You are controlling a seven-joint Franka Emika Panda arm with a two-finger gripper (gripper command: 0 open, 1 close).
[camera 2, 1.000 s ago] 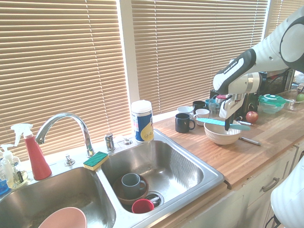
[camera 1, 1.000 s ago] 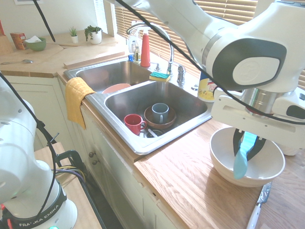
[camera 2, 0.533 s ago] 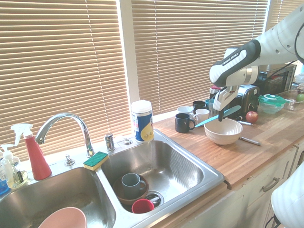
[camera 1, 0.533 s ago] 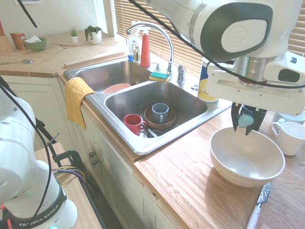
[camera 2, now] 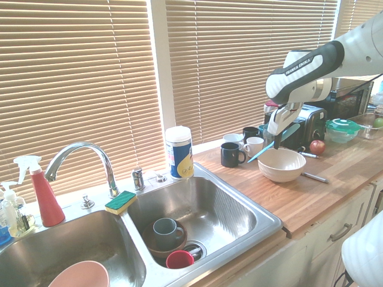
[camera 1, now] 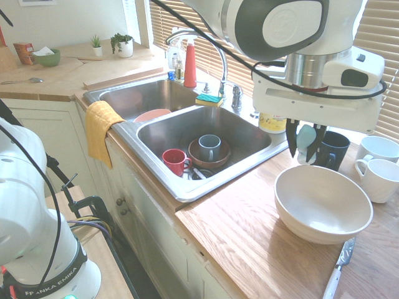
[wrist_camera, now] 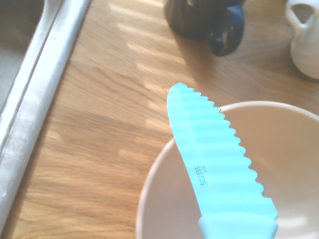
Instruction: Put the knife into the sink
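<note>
Clenched on the turquoise serrated knife (wrist_camera: 214, 149), the jaws of our gripper (camera 1: 305, 147) hold it in the air beside the white bowl (camera 1: 323, 204), outside the sink (camera 1: 206, 146). Our wrist view shows its ridged blade against the bowl and the wood grain. Near the bowl we see a dark mug (camera 1: 332, 151) and white mugs (camera 1: 379, 179), and a white-handled utensil (camera 1: 340, 268) lies on the wooden countertop (camera 1: 240, 230), where light falls in pale streaks. Across from it, the stainless double-basin sink contains a red mug (camera 1: 176, 161) and a blue-grey mug (camera 1: 210, 147) in a brown bowl (camera 1: 201, 156). A yellow towel (camera 1: 103, 128) drapes over the cabinet edge. Beyond, we find potted plants (camera 1: 123, 45) on the far counter, and slatted blinds (camera 2: 78, 72) cover the windows. Farther along stand a toaster (camera 2: 312, 124) and a red apple (camera 2: 317, 147).
</note>
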